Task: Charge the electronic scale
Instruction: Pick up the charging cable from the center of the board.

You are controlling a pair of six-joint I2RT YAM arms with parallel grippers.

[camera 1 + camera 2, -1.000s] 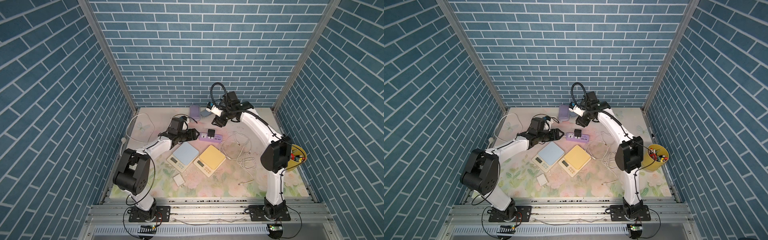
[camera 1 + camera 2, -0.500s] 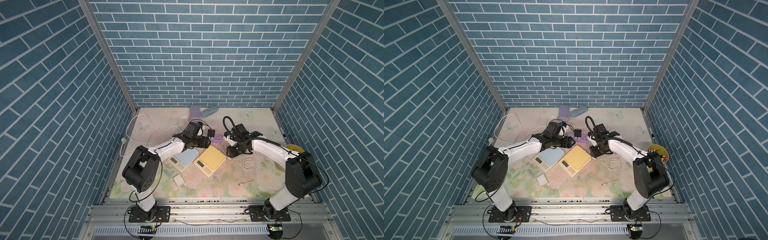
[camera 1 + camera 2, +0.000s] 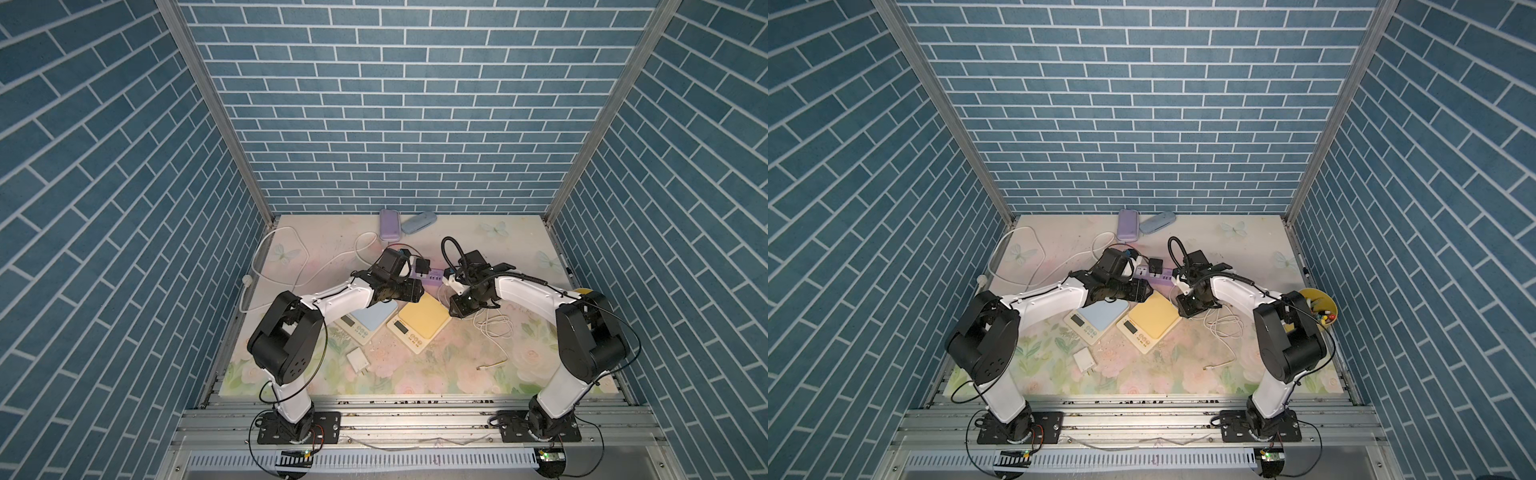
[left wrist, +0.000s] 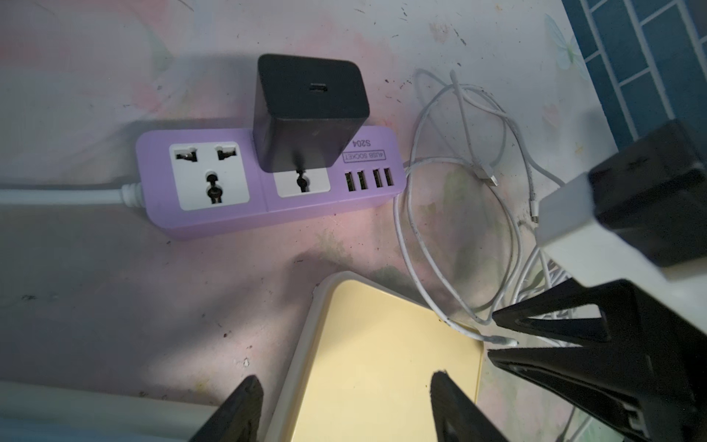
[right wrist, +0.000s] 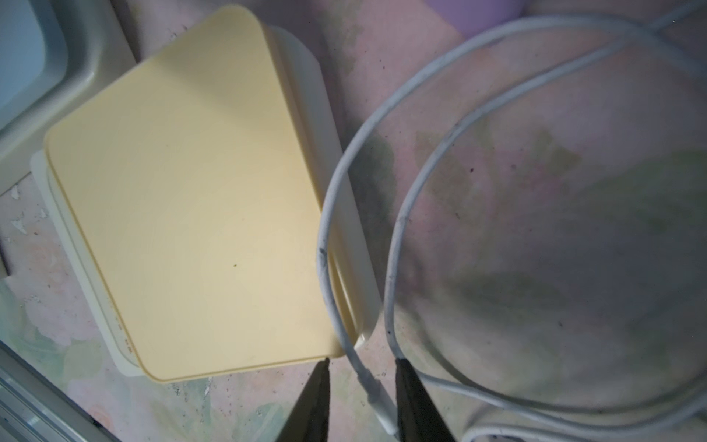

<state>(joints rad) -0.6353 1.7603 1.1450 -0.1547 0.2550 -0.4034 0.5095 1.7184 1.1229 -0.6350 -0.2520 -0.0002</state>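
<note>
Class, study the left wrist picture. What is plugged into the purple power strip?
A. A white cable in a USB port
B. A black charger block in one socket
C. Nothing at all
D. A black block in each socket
B: the black charger block sits in one socket of the purple power strip, while the other socket and the four USB ports are empty.

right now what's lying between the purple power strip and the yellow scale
Bare mat separates the purple power strip and yellow scale, seen in the left wrist view; the white cable loops beside that gap.
</note>
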